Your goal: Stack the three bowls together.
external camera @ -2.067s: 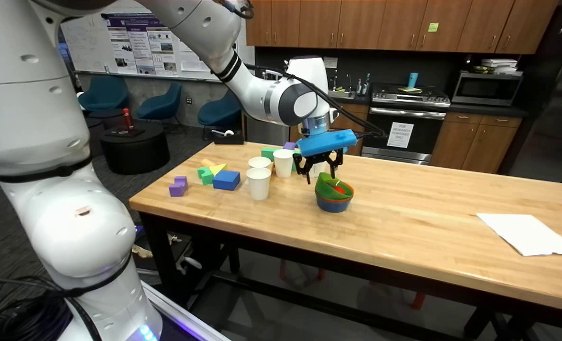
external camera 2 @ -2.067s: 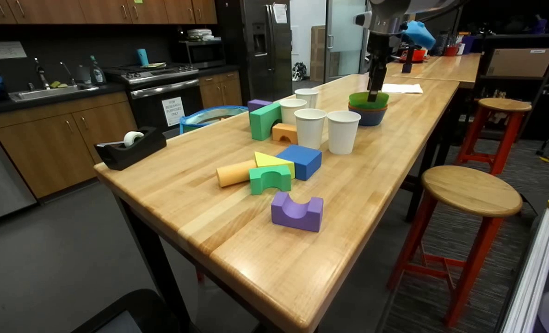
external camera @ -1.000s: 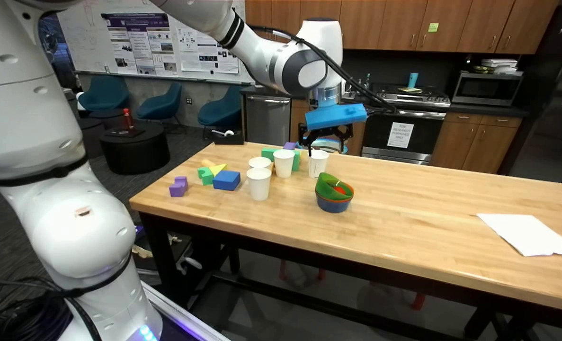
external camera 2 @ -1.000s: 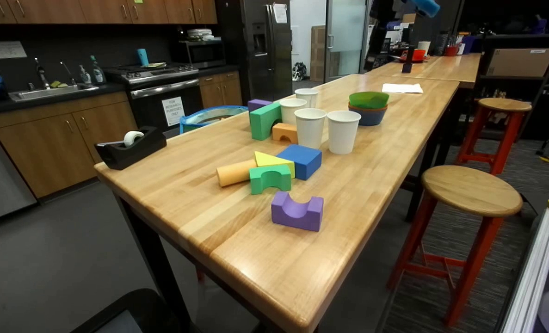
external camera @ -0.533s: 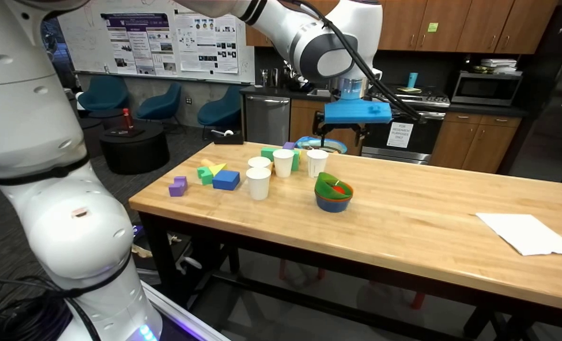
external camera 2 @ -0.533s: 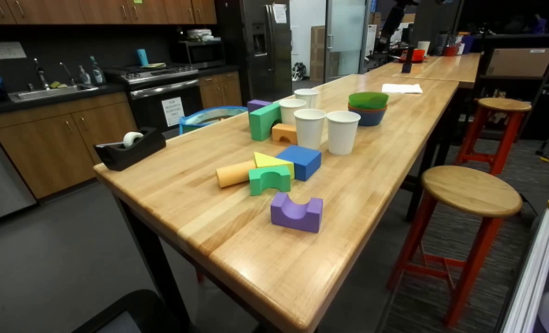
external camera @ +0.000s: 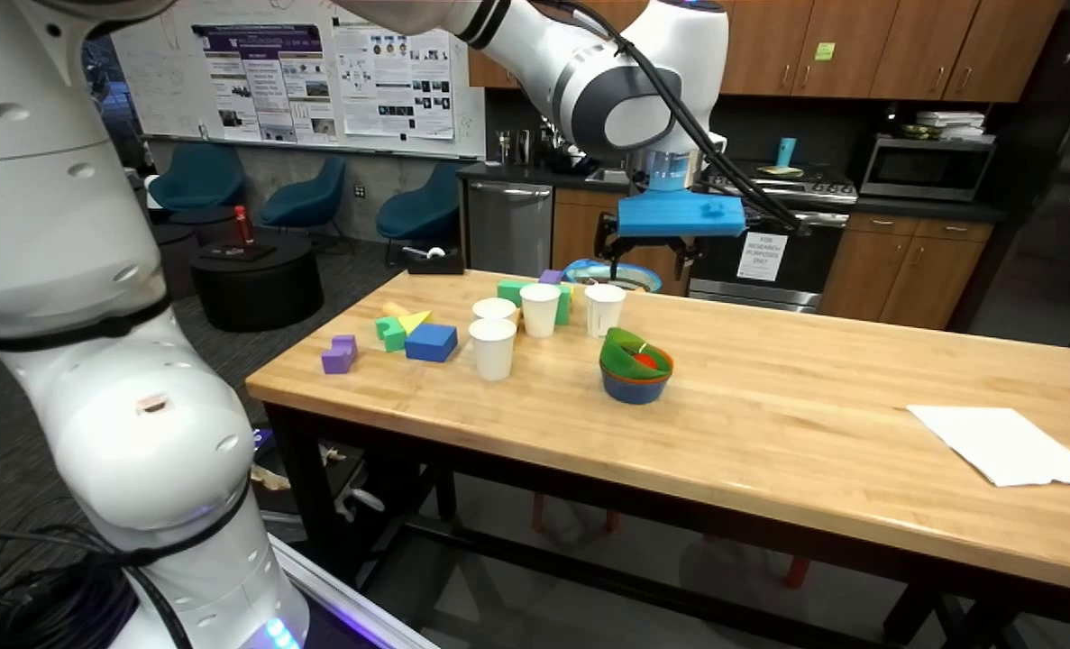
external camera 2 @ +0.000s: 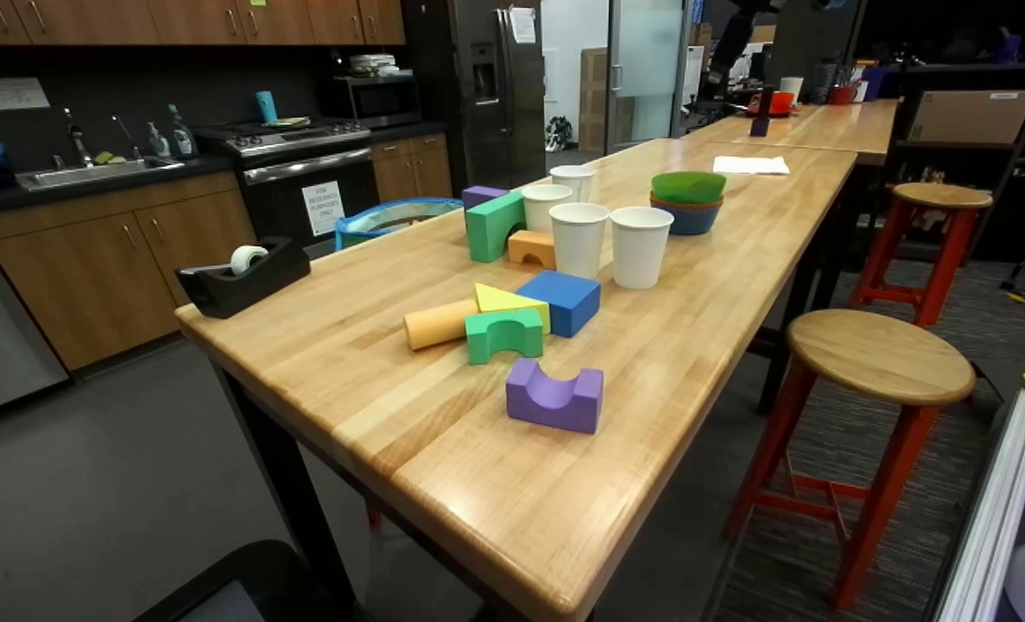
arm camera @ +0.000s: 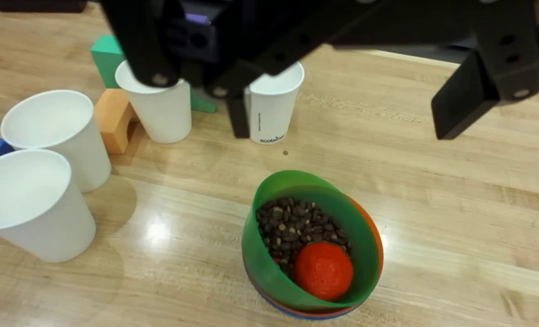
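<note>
The three bowls stand nested on the table. The blue bowl (external camera: 635, 391) is at the bottom, the orange bowl (arm camera: 373, 231) shows as a thin rim, and the green bowl (external camera: 620, 359) sits on top, tilted. The stack also shows in an exterior view, with the green bowl (external camera 2: 689, 187) above the blue bowl (external camera 2: 693, 220). In the wrist view the green bowl (arm camera: 249, 254) holds dark beans and a red round thing (arm camera: 323, 271). My gripper (external camera: 647, 272) is open and empty, well above the table and apart from the bowls. Its fingers (arm camera: 464, 97) stand wide apart in the wrist view.
Several white cups (external camera: 493, 350) stand beside the bowls. Coloured blocks (external camera 2: 561, 302) lie beyond them toward the table's end. A black tape dispenser (external camera 2: 244, 275) sits at the table's corner. A white sheet (external camera: 1006, 445) lies on the other side of the bowls.
My gripper has risen from the green bowl and moved away from the stack, to the right in an exterior view. The bowls have not moved. Over the last half second the arm is still.
</note>
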You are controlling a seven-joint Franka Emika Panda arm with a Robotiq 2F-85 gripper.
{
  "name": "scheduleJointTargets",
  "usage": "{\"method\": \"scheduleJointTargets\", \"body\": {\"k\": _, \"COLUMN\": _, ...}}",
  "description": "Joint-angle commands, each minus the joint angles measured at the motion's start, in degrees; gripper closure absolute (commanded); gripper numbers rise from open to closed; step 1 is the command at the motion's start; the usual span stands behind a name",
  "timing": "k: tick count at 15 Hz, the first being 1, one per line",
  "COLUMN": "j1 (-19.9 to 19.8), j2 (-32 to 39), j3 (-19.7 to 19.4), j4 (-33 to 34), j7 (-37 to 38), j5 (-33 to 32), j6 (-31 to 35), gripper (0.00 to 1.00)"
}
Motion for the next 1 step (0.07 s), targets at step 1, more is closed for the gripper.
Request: {"method": "scheduleJointTargets", "body": {"k": 1, "j1": -0.4, "j2": 0.0, "j3": 0.4, "j4": 0.1, "j7": 0.1, "j5": 0.0, "j6": -0.1, "gripper": 0.0}}
